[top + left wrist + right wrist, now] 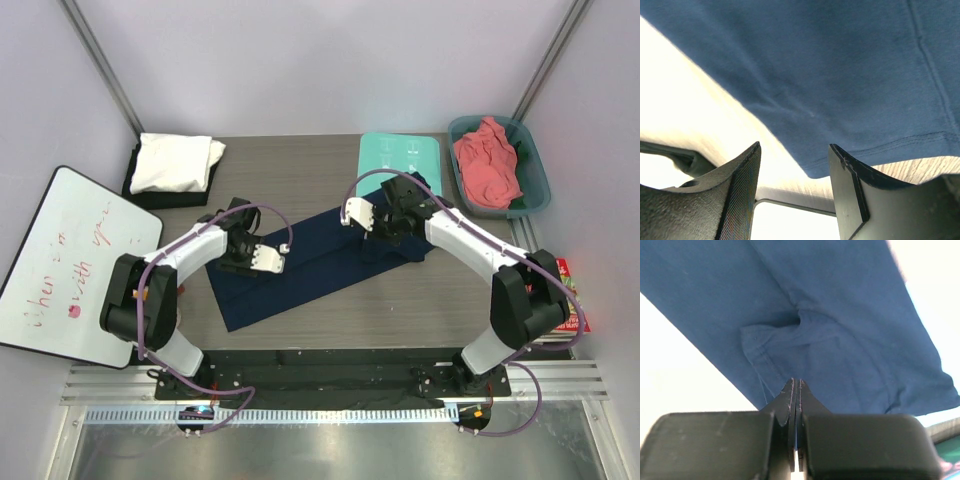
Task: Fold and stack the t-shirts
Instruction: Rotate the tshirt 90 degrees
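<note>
The dark navy t-shirt (310,265) lies as a long strip slanting across the middle of the table. My left gripper (280,265) is open and low over the shirt's left part. In the left wrist view a hemmed corner of the shirt (840,75) lies just ahead of the open gripper (795,165), with nothing between the fingers. My right gripper (367,235) is at the shirt's right end. In the right wrist view it (796,382) is shut and empty above the navy shirt (830,315), with a bunched sleeve just ahead of it.
A folded white t-shirt (175,162) lies on a black one (140,190) at the back left. A salmon pink shirt (487,160) fills the teal tub (535,165) at the back right. The mint-green board (400,160) lies behind the right gripper. A whiteboard (70,260) lies on the left.
</note>
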Available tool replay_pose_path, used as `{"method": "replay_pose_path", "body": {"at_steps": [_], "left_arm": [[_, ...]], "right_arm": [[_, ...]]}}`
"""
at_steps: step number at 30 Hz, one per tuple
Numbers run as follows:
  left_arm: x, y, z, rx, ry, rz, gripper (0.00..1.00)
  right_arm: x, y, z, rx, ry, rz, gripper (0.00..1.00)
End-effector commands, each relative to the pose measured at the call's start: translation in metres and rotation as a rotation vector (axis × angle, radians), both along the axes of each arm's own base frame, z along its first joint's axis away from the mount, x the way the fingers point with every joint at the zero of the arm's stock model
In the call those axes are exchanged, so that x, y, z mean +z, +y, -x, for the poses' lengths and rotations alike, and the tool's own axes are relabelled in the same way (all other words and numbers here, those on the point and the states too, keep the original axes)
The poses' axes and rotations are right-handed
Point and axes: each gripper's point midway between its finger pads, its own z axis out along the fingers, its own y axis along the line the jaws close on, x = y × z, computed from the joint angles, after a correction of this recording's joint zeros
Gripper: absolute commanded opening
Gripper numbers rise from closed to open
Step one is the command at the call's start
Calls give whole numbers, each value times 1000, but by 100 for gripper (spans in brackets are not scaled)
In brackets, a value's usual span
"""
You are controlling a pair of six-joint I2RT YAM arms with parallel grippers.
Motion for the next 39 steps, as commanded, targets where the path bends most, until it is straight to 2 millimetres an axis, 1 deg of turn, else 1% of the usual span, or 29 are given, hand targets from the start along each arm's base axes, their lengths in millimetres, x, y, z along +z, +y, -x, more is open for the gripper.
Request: {"method": "replay_pose_path", "body": {"at_steps": [1,2,4,8,9,11,14,17,18,19,21,24,25,27,29,32,33,36,37,38,39], "left_arm": [[19,-2,-11,0,-40,12,57],[19,-1,-11,0,-39,9,57],[19,1,-11,0,-38,5,57],[21,5,-14,8,-39,9,57],[20,6,-14,11,-37,8,57],[19,7,-14,11,-30,6,57],[17,9,-14,10,-27,10,57],[15,11,-16,15,-24,12,57],[16,12,-18,16,-27,12,56],[15,13,-18,20,-24,13,57],[16,13,-19,22,-22,20,56],[14,14,-19,20,-14,19,57],[14,15,-20,19,-14,18,57],[12,14,-23,22,-11,18,57],[16,13,-26,29,-21,24,56],[16,13,-28,32,-22,25,57],[16,13,-28,33,-21,25,57],[16,16,-30,38,-19,23,56],[17,19,-31,44,-18,22,56],[17,19,-33,44,-21,23,56],[18,21,-34,45,-24,23,56]], "right_arm": [[-32,-16,-4,-36,8,70,1],[-42,-20,-3,-41,31,81,1],[-53,-23,0,-29,56,103,1],[-72,-28,7,-13,102,142,1],[-76,-29,12,-6,128,154,1],[-75,-30,15,3,147,156,1],[-75,-29,29,25,196,151,1],[-68,-28,34,31,200,136,1],[-62,-25,31,33,186,121,1],[-51,-22,26,28,154,103,1],[-31,-19,6,-14,78,77,1],[-15,-21,-20,-63,-4,63,1],[-13,-28,-28,-91,-26,77,1],[-19,-33,-39,-106,-40,93,1],[-32,-41,-44,-120,-34,137,1],[-49,-52,-44,-115,-24,185,1],[-59,-53,-41,-110,-4,198,1],[-75,-60,-37,-96,31,226,1],[-77,-60,-34,-85,50,225,1],[-82,-59,-21,-40,106,229,1],[-82,-57,-16,-18,129,222,1]]}}
